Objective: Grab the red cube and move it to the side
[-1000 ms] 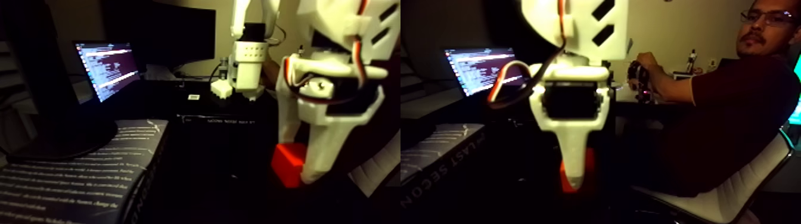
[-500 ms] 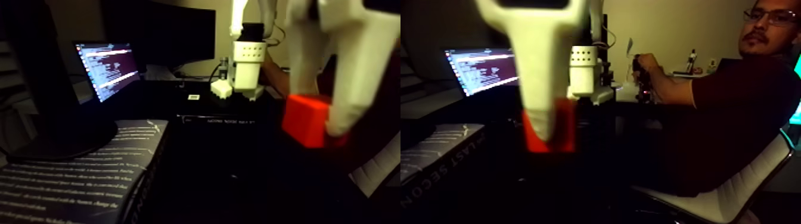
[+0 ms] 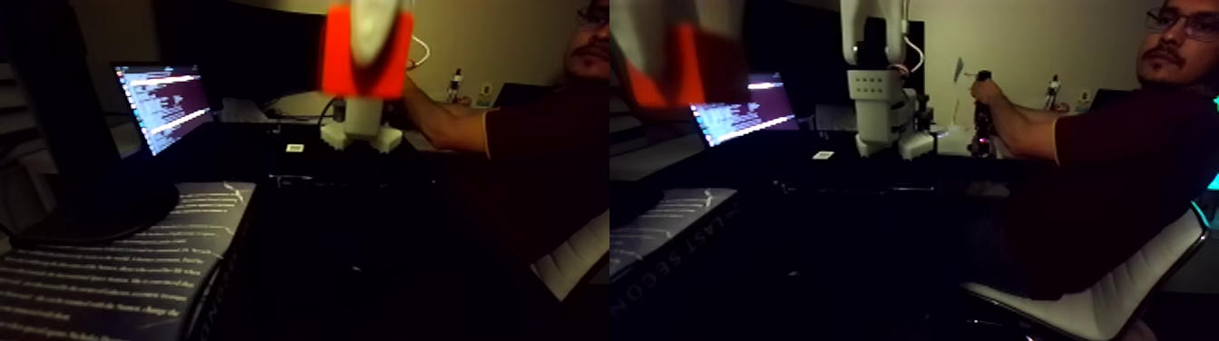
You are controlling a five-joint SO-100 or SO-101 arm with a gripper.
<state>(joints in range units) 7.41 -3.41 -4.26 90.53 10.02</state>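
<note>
Cube point(image 3: 363, 63), bright red, hangs high near the top edge of the fixed view, well above the dark counter point(image 3: 363, 263). White gripper point(image 3: 376, 36) is closed on it, one finger point(image 3: 374, 23) crossing its front face. Laptop point(image 3: 163, 104) glows at left; a person point(image 3: 1116, 154) sits at right.

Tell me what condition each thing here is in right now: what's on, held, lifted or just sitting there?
red cube: lifted high off the table, held in the end effector.
end effector: shut on the red cube, blurred near the top edge.
laptop: open, screen lit with lines of text.
book: closed, lying flat at the table's near left.
person's hand: gripping an upright control handle.
white chair: occupied by the person.
</note>
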